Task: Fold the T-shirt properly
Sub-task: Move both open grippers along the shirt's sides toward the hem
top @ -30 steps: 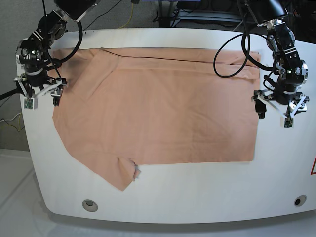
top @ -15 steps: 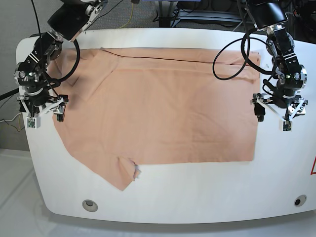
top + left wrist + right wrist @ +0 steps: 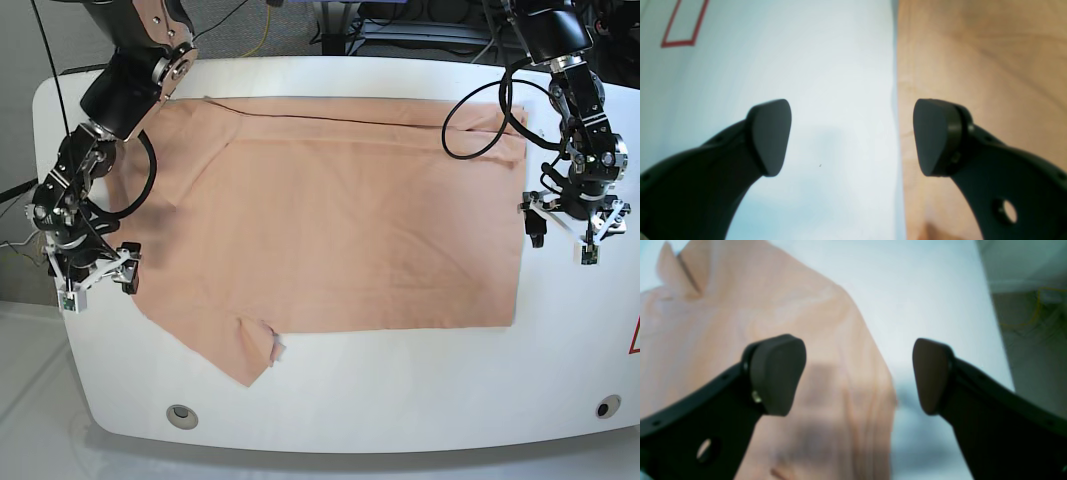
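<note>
White work table in a cluttered lab corner.

I see the white table [image 3: 400,400] with rounded corners, two round holes [image 3: 181,415] near its front edge, and a red marking [image 3: 634,338] at its right edge. Behind it run cables, one of them a yellow cable [image 3: 262,32]; pale floor [image 3: 30,420] lies below.

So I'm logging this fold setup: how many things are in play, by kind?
T-shirt: 1
Robot hands: 2, left hand and right hand, both open
White table: 1
Total: 4
</note>
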You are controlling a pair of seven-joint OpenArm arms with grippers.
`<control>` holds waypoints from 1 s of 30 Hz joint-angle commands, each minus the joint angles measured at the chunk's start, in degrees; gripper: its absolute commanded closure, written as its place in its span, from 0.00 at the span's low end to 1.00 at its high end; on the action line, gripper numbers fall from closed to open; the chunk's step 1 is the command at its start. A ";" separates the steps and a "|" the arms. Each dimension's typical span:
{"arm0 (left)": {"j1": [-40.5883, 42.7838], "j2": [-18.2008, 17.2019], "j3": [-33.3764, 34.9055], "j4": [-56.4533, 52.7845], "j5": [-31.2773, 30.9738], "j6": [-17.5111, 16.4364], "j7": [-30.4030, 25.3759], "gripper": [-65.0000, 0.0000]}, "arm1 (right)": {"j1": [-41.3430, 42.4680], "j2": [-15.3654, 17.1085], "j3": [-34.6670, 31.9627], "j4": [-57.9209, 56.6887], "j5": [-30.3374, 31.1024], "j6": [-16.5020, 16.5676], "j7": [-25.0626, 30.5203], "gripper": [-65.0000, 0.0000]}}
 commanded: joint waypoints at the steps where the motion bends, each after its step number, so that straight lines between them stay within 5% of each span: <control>1: -1.65 -0.87 -0.12 -1.62 -0.14 0.07 -3.99 0.16 | 2.36 1.45 -1.23 -1.62 0.79 0.08 3.02 0.21; 10: -4.11 -3.42 2.52 -7.60 -0.23 0.07 -5.57 0.16 | 4.65 5.23 -7.38 -10.77 0.79 -4.14 9.35 0.21; 18: -4.37 -3.50 2.70 -7.42 -0.23 0.07 -5.57 0.16 | 7.99 8.22 -11.43 -21.76 0.79 -4.32 14.44 0.21; 30: -4.20 -3.50 2.61 -7.42 -0.23 0.07 -5.31 0.16 | 13.35 11.83 -15.82 -41.54 0.79 -6.61 28.69 0.21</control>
